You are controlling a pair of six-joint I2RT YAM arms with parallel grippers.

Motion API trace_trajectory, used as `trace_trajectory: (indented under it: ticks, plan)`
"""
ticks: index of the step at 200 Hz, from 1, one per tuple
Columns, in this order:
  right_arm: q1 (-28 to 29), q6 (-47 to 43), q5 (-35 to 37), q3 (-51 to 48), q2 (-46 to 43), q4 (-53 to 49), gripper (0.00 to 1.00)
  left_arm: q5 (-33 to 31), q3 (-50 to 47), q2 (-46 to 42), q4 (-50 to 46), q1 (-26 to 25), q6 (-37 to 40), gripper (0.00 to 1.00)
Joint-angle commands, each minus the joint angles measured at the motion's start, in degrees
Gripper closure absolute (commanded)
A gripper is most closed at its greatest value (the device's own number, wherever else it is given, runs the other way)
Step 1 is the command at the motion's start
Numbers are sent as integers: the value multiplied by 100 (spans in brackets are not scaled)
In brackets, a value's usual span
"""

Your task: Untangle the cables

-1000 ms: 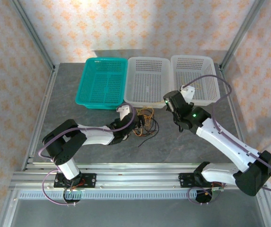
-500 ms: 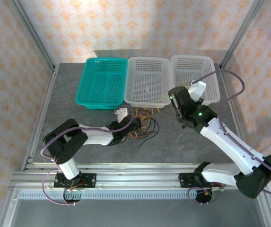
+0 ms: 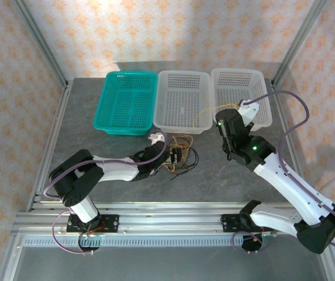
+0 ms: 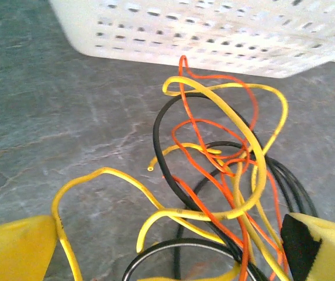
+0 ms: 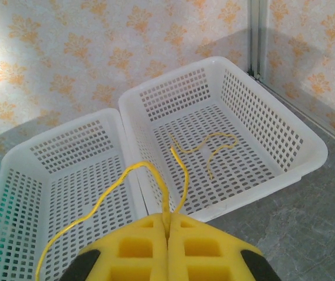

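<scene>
The cables (image 3: 183, 154) lie in a tangle of yellow, orange-red and black loops on the grey table, in front of the middle white basket. My left gripper (image 3: 171, 154) sits low at the tangle's left side. In the left wrist view the left gripper (image 4: 167, 257) is open, with the cables (image 4: 214, 175) lying between its yellow fingers (image 4: 15, 252). My right gripper (image 3: 241, 108) hovers over the near rim of the right white basket. Seen from its own wrist camera, the right gripper (image 5: 168, 221) is shut on a thin yellow cable (image 5: 129, 171). That yellow cable (image 3: 205, 115) arcs back over the middle basket.
Three baskets stand in a row at the back: teal (image 3: 106, 99), middle white (image 3: 182, 73) and right white (image 3: 237, 71). A loose yellow cable (image 5: 214, 140) lies in the right white basket (image 5: 284, 126). Metal frame posts border the table.
My right arm has swung right and back toward the right white basket, carrying the yellow cable away from the tangle. The left gripper has edged right into the tangle.
</scene>
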Motion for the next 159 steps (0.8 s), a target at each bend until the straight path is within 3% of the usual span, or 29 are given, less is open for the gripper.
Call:
trace_trajectory:
  ticks: [1, 40, 102, 159]
  plan:
    - [-15, -71, 35, -81, -49, 137, 100, -137, 188, -251, -157, -31, 114, 0]
    - [-14, -193, -50, -137, -62, 175, 100, -583, 263, -519, -834, -38, -18, 0]
    - [-14, -507, -701, -414, -282, 554, 100, 254, -162, -1513, -477, -32, 166, 0]
    - [-15, -436, -388, -316, -205, 583, 100, 34, 517, -1862, -915, -34, 619, 1]
